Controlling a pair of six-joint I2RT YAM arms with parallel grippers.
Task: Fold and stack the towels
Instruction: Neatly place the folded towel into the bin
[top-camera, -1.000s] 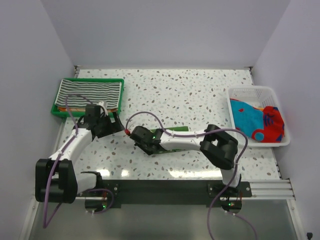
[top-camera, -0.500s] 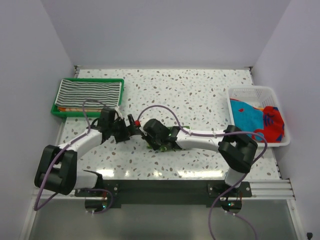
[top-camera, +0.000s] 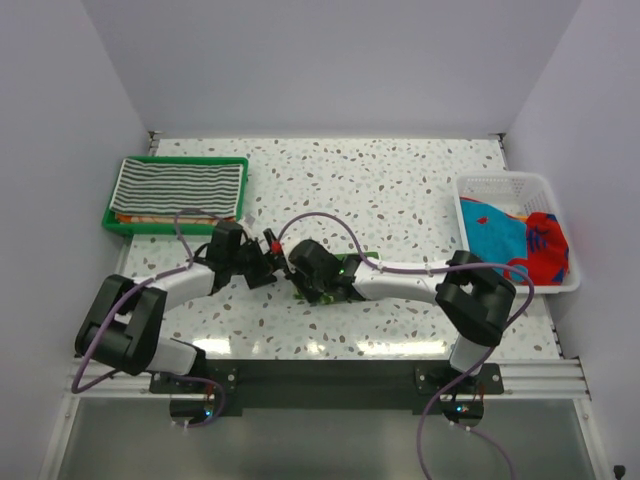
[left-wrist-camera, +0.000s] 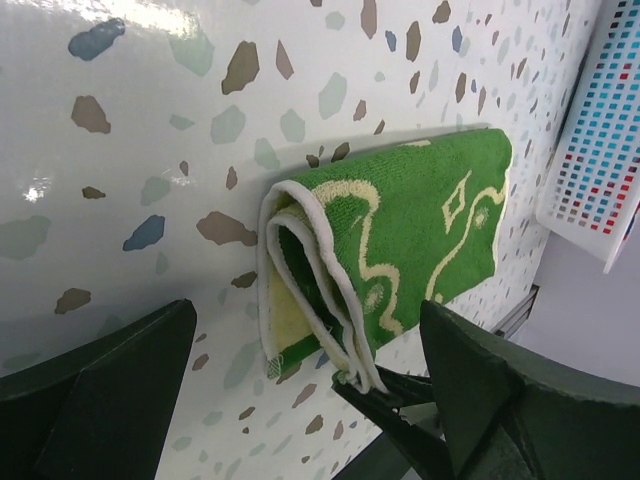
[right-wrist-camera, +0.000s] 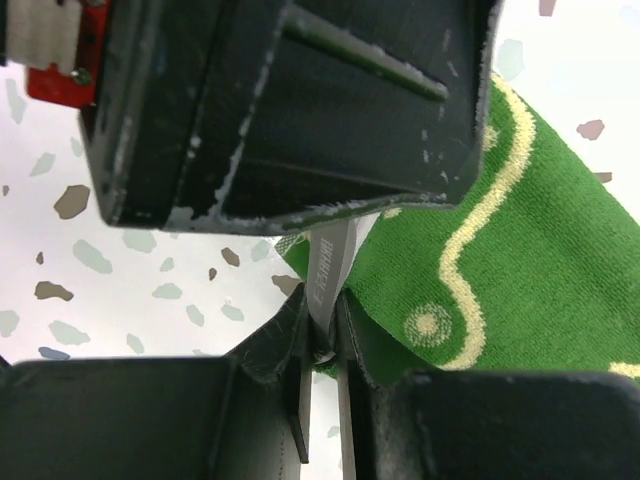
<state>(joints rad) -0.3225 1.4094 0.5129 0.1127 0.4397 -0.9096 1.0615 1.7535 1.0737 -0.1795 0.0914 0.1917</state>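
Note:
A folded green towel (left-wrist-camera: 400, 230) with white drawings lies on the speckled table; in the top view only a sliver of the green towel (top-camera: 358, 258) shows under my right arm. My right gripper (right-wrist-camera: 325, 325) is shut on the towel's near corner, pinching its edges and white label. My left gripper (left-wrist-camera: 308, 310) stands wide open, one finger on each side of the towel's folded end, not touching it. Seen from above, the left gripper (top-camera: 266, 262) meets the right gripper (top-camera: 298, 272) at the table's middle. A striped towel (top-camera: 180, 185) tops the stack in the green tray (top-camera: 112, 222).
The white mesh basket (top-camera: 470, 185) at the right edge holds a blue-and-red cloth (top-camera: 520, 245); the same basket (left-wrist-camera: 590, 130) shows beyond the green towel in the left wrist view. Purple cables loop over both arms. Walls close in the left, back and right.
My left arm has swung from the tray's front edge rightward to the green towel, gripper open. My right gripper rose slightly, still pinching the towel.

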